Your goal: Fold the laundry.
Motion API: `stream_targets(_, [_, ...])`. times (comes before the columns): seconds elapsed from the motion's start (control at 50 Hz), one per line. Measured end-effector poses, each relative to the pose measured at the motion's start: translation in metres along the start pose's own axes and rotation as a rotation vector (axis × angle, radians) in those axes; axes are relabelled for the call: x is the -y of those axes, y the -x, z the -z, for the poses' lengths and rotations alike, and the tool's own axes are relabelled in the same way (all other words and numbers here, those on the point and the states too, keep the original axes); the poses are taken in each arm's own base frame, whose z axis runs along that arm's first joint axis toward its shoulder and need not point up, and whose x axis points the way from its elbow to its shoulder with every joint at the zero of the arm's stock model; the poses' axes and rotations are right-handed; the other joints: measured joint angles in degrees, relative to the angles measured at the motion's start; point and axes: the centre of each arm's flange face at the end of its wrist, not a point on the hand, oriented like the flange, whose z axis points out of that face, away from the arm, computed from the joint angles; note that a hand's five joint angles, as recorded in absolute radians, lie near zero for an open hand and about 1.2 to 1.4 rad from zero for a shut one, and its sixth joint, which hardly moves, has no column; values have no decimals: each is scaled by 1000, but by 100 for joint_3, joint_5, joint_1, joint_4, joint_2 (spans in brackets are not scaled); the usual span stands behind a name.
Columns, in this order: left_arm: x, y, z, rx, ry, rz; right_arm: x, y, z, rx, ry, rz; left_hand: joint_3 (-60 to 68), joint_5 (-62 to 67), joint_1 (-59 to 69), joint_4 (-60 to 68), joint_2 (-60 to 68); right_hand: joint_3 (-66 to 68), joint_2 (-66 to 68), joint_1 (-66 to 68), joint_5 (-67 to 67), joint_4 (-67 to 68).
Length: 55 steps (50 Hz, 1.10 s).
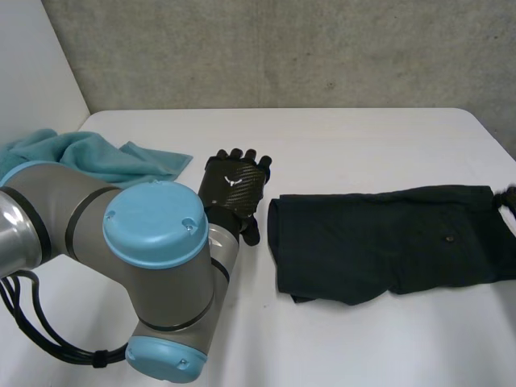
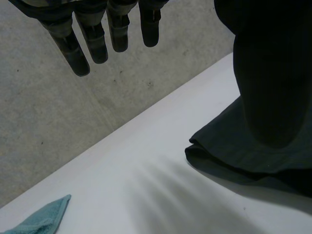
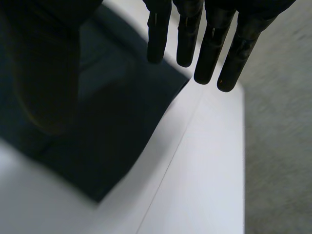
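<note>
Closest to the head camera was the left arm (image 1: 153, 274), its grey joint and light-blue cap big at the near left side of the white table (image 1: 363, 137). Behind it, at the far left corner of the table, a teal cloth (image 1: 89, 157) lay in a loose heap. In the left wrist view I saw one corner of this cloth (image 2: 44, 219) flat on the table.

Next came the left hand (image 1: 232, 187), near the middle of the table with its back toward the camera. In its own wrist view its fingers (image 2: 100, 39) were straight and a little apart, and they held nothing. The thumb was just beside the left edge of the dark garment (image 1: 379, 242); I could not tell if it touched it.

That garment lay flat on the right half of the table, well apart from the teal cloth. Its left end (image 2: 229, 146) was folded over in layers.

At the right end was the right hand (image 3: 213, 44). Its fingers were also straight and slightly spread, with nothing between them. A corner of the garment (image 3: 112, 122) lay near the fingertips, and bare table was beside it.
</note>
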Motion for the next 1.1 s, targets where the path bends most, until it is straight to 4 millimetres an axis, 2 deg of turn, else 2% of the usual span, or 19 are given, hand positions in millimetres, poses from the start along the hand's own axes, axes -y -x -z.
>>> stream_targets(0.1, [-1,0,0,-2,2,0,-27,0,-2,70,37,11,0,0,0,0,0,31,0,39,21,28])
stream_targets(0.2, [-1,0,0,-2,2,0,-39,3,-6,115,17,-22,0,0,0,0,0,186,220,173,140,189])
stream_targets(0.42, [-2,0,0,-3,5,1,-47,4,-16,106,-24,-42,0,0,0,0,0,854,947,756,750,829])
stream_targets(0.52, [-4,0,1,-5,11,0,-50,3,-22,86,-41,-27,0,0,0,0,0,1784,1876,1373,1648,1767])
stream_targets(0.56, [-5,0,1,-6,13,-1,-51,2,-23,79,-47,-20,0,0,0,0,0,2959,3029,2058,2696,2902])
stream_targets(0.64, [-5,-1,2,-7,14,-1,-52,2,-25,72,-54,-12,0,0,0,0,0,4037,4128,2681,3736,4039])
stream_targets(0.82, [-4,0,2,-7,13,-1,-48,-3,-28,50,-74,20,0,0,0,0,0,4226,4266,3036,3935,4280])
stream_targets(0.9, [-3,0,3,-7,11,0,-41,-5,-29,35,-92,74,0,0,0,0,0,4226,4266,3166,3936,4280])
stream_targets(0.96, [-3,0,4,-7,9,0,-25,1,-30,33,-127,155,0,0,0,0,0,4246,4266,3306,3936,4281])
stream_targets(1.04, [-3,1,5,-6,12,0,7,16,-25,32,-202,285,0,0,0,0,0,4264,4266,3475,4045,4282])
stream_targets(1.1, [-2,2,7,-4,11,0,37,35,-18,44,-282,386,0,0,0,0,0,4287,4266,3479,4068,4283])
